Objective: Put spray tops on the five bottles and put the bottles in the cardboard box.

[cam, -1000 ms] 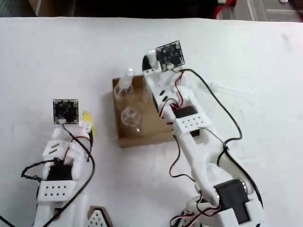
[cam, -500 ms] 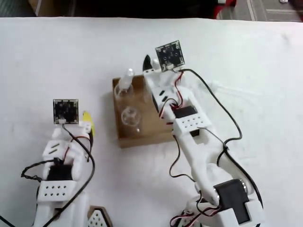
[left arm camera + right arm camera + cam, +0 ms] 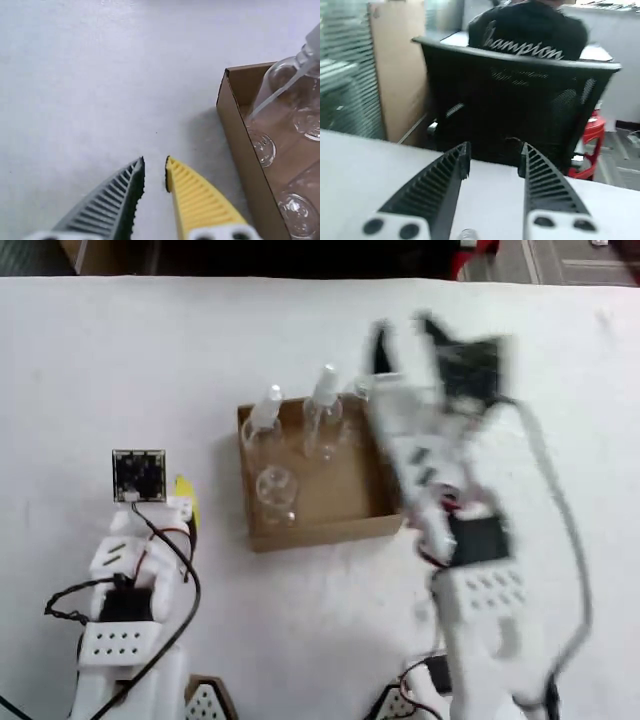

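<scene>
Right arm [image 3: 470, 570] has come up off the box [image 3: 345, 485] since 0.5 s ago and swung right; a bottle it covered now stands exposed at the far wall. Left gripper [image 3: 155, 172] sits low over the table [image 3: 120, 360], just left of the box; grey and yellow jaws a narrow gap apart, nothing between. High view: at least three clear bottles [image 3: 322, 420] upright in the box, along its left and far sides, two showing spray tops. Left wrist view adds the box's left wall and a corner, plus a dip tube inside one bottle. Right gripper [image 3: 400, 335] is past the box's far right corner, blurred; its wrist view has the jaws wide apart, empty, facing a chair [image 3: 520, 100] beyond the table.
</scene>
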You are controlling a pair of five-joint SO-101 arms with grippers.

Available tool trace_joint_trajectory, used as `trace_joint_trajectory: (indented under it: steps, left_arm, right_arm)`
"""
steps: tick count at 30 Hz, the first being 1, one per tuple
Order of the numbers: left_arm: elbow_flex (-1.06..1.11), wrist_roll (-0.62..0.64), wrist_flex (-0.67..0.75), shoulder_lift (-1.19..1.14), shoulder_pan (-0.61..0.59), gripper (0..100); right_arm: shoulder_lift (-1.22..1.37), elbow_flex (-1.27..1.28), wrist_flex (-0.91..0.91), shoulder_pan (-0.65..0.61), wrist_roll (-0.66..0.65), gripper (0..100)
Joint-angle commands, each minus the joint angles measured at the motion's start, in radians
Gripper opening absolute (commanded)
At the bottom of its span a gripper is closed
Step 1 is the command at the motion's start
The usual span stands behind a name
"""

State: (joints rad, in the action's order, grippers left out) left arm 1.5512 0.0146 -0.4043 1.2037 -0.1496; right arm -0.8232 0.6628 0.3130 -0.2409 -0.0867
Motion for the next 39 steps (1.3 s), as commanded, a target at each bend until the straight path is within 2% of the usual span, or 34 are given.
trace_joint_trajectory:
  steps: [1,5,10,15,21,25,31,39]
  left_arm:
    - [-0.043,-0.009,0.002,0.019,0.012,7]
    - [-0.037,-0.009,0.000,0.019,0.008,7]
    - [-0.025,-0.009,0.003,0.019,0.008,7]
    - [-0.023,-0.009,0.002,0.019,0.008,7]
    - [-0.023,-0.009,0.002,0.019,0.008,7]
    - [-0.023,-0.009,0.002,0.019,0.008,7]
    - [-0.023,-0.009,0.002,0.019,0.008,7]
    - [-0.025,-0.009,0.002,0.019,0.010,7]
  right_arm:
    - [-0.027,-0.183,0.200,0.259,0.132,13.4]
    - [0.194,-0.327,0.321,0.406,0.218,13.4]
    - [0.487,-0.465,0.470,0.429,0.219,13.4]
    - [0.665,-0.594,0.555,0.346,0.044,13.4]
    - [0.957,-0.842,0.677,0.249,0.006,13.4]
    - [1.122,-1.025,0.774,0.182,-0.075,13.4]
    - [1.294,-1.149,0.808,0.166,-0.074,13.4]
    - [1.386,-1.151,0.800,0.166,-0.074,13.4]
